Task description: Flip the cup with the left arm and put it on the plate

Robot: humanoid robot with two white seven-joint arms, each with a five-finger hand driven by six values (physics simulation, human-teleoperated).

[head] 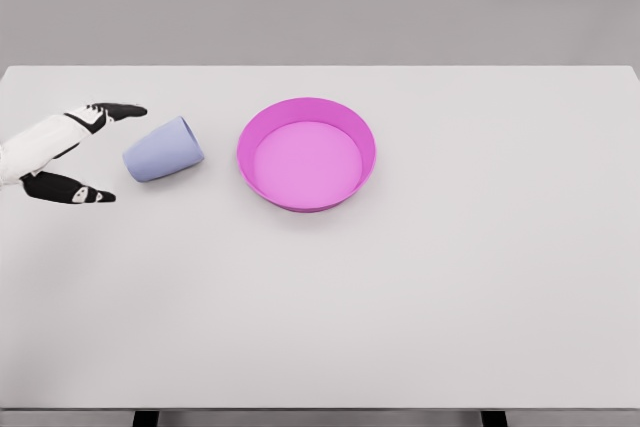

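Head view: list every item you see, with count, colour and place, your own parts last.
cup: one, pale lavender-blue, lying on its side on the table, left of the plate and apart from it
plate: one, magenta-pink with a raised rim, nothing in it, on the table just left of centre
table: one, white, fills most of the view
left hand: one, white with black fingertips, at the left edge, fingers spread beside the cup, not grasping it
right hand: not in view
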